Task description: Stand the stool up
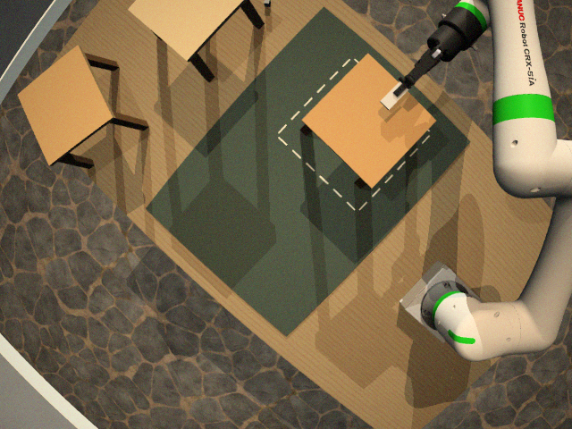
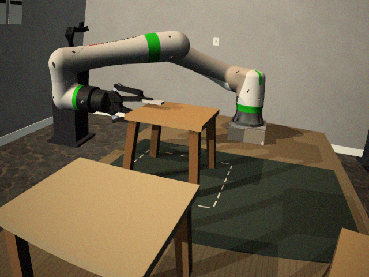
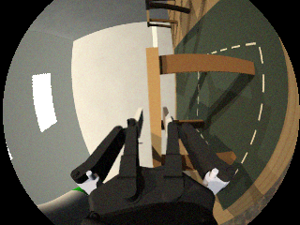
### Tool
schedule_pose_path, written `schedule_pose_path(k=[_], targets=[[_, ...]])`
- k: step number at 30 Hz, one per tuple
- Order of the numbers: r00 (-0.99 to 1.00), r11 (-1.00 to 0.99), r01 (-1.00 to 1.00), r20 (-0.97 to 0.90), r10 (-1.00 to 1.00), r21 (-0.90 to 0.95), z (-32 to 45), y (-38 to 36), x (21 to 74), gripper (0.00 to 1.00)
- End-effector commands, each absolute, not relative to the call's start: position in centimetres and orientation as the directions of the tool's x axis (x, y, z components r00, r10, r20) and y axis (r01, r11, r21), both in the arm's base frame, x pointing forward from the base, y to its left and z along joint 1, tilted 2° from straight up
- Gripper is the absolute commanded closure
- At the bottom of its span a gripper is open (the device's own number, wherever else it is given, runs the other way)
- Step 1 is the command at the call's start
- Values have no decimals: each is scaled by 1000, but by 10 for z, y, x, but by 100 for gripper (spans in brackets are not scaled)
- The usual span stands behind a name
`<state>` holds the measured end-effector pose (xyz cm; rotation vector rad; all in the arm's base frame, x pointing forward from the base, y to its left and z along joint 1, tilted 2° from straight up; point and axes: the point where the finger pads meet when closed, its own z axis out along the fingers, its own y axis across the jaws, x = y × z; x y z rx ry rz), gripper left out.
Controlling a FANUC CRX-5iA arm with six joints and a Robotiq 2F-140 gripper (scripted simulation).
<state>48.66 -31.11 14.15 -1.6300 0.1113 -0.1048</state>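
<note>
The wooden stool (image 1: 360,124) (image 2: 176,114) stands upright on its four legs, with its feet inside the white dashed rectangle (image 1: 281,136) (image 2: 204,206) on the dark green mat. My gripper (image 1: 398,92) (image 2: 149,104) (image 3: 153,113) reaches in level at the middle of one edge of the seat, one finger above the seat board and one below it. In the wrist view the seat edge (image 3: 154,88) runs between the two finger pads with a small gap on each side. The gripper is open and holds nothing.
Two more wooden stools stand at the mat's far side (image 1: 184,22) (image 1: 62,104); one (image 2: 89,208) fills the foreground of the exterior view. The arm's grey base block (image 1: 427,288) (image 2: 247,134) sits on the wooden floor panel beside the mat (image 1: 222,222). A black stand (image 2: 68,128) is behind the gripper.
</note>
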Motion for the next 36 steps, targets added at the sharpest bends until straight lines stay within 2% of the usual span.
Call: schedule_pose_path(k=[1,21,36], targets=[[991,-63,-7,2,-136,-998,143,-312,487,67],[991,-63,-7,2,-136,-998,147,-375,478,67],[991,-63,-7,2,-136,-998,147,-382,477,67]])
